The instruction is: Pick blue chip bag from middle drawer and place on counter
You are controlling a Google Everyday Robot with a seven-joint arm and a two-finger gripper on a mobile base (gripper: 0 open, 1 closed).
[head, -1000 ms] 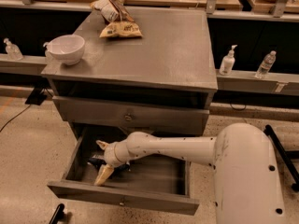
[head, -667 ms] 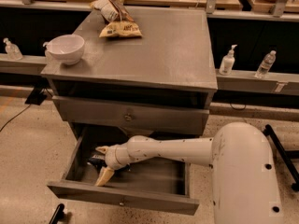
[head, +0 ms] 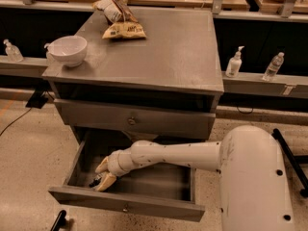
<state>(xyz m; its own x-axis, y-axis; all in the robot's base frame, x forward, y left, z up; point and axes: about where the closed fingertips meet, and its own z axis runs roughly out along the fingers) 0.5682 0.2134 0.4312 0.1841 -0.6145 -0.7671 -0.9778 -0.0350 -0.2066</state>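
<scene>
The middle drawer point(head: 144, 208) is pulled out at the bottom of the gray cabinet, its knob facing me. My white arm reaches from the right into its left half. My gripper point(head: 103, 175) is low inside the drawer near the left wall. A small dark-blue bit of the blue chip bag point(head: 95, 181) shows just left of the gripper; the rest is hidden behind it. The counter point(head: 178, 47) is the gray cabinet top above.
A white bowl point(head: 68, 49) sits at the counter's left edge. A yellow-tan chip bag point(head: 124, 31) and a white-and-brown striped bag point(head: 113, 7) lie at its back. A closed drawer point(head: 134, 121) sits above the open one. Bottles point(head: 234, 62) stand on a ledge to the right.
My gripper has shifted slightly left and toward the drawer's front, staying low inside it. Nothing on the counter moved.
</scene>
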